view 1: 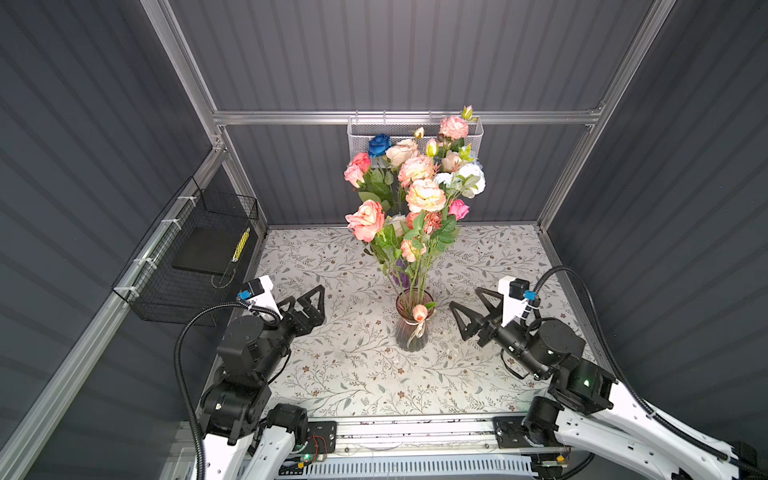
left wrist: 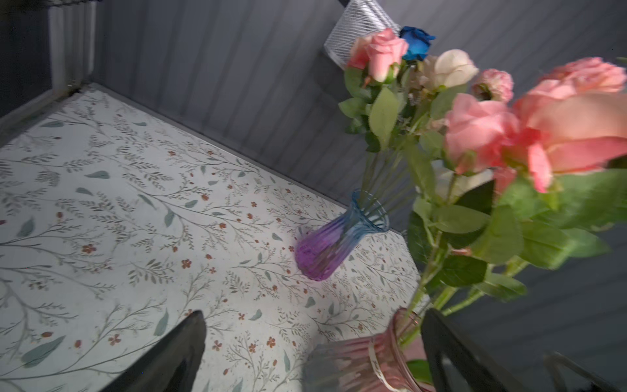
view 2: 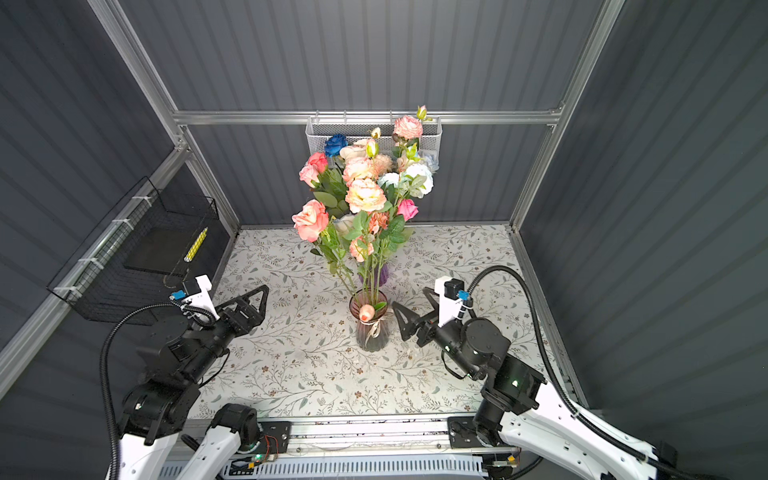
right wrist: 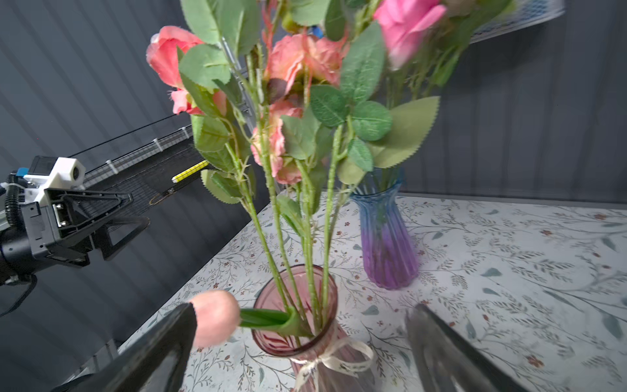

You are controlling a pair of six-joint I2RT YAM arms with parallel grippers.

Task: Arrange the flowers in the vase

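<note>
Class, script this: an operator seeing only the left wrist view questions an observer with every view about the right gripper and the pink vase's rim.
Operator: Is anything held on the right?
Observer: No, the right gripper stands open beside the pink vase, empty.
Operator: Anything hanging out of that vase?
Observer: A small peach bud droops over its rim, stem end inside.

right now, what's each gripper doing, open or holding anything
left gripper: open, holding nothing
right gripper: open, holding nothing, beside the ribbed pink glass vase
</note>
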